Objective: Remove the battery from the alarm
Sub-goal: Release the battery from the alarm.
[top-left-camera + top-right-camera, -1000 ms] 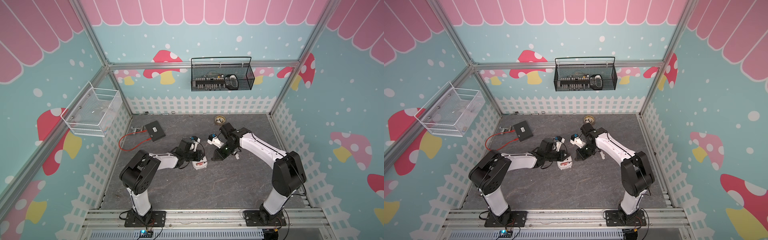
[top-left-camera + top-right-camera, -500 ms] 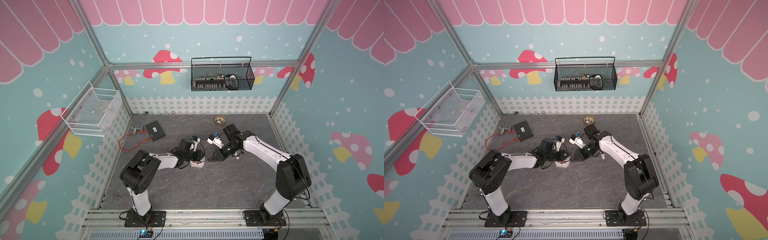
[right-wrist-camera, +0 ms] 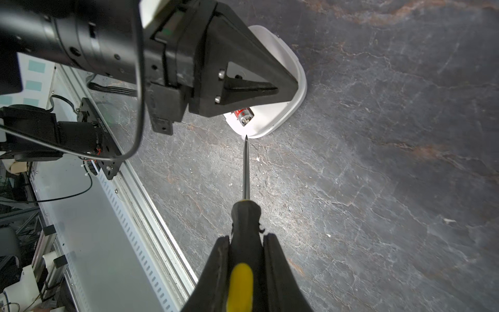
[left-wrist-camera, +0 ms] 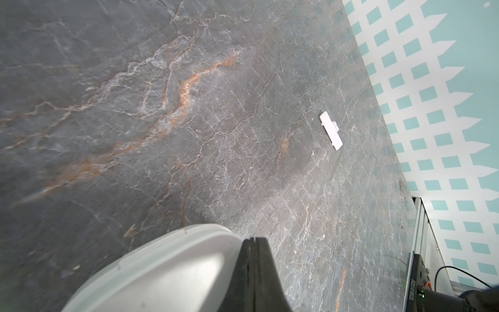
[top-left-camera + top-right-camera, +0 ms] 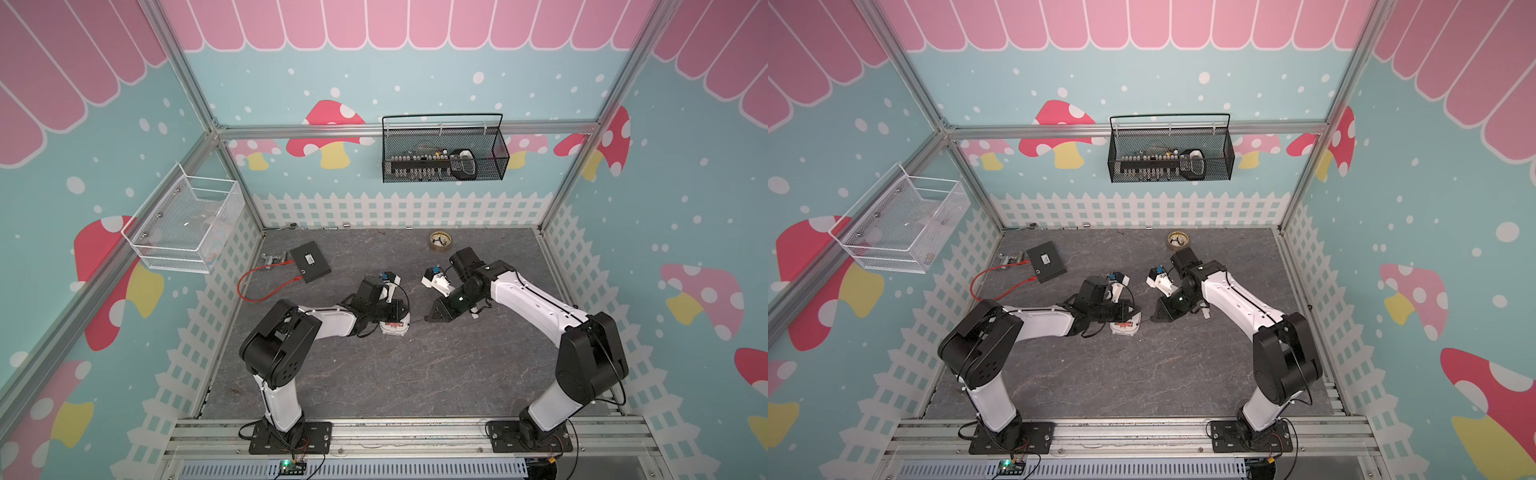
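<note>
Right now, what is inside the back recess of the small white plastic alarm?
A red-orange cylindrical battery lies there, its metallic end showing. The shut black left gripper, over the alarm, covers the battery's other end and anything beside it.

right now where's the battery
In the right wrist view the battery lies in the back of the alarm, partly under the shut left claw, near the middle of the table; the screwdriver tip is close by.

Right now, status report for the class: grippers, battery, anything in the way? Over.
Left gripper shut, on alarm. Right gripper shut on screwdriver, tip at alarm's edge. Battery in its recess, partly under left gripper.
</note>
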You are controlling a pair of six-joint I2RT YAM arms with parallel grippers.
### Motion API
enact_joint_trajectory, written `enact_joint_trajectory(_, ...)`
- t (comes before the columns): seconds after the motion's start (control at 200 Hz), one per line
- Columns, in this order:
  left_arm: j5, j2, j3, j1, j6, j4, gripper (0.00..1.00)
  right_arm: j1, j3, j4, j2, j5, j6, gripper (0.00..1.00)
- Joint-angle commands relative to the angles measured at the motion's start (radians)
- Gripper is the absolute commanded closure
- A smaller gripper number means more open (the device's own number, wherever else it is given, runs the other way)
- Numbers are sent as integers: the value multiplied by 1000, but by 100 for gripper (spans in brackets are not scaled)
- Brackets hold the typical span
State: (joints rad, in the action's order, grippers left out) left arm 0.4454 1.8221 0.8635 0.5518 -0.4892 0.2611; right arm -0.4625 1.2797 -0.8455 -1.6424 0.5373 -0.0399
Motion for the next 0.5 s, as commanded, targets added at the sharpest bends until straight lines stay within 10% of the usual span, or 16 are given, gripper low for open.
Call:
enact_joint_trajectory(0.0,-76,89,-73,-4,18,-264,100,5,29,-10,-21,-29,-22,100)
enact_joint_trajectory(0.495,-74,92,-73,-4,18,-262,100,4,71,27,-59,13,-40,100)
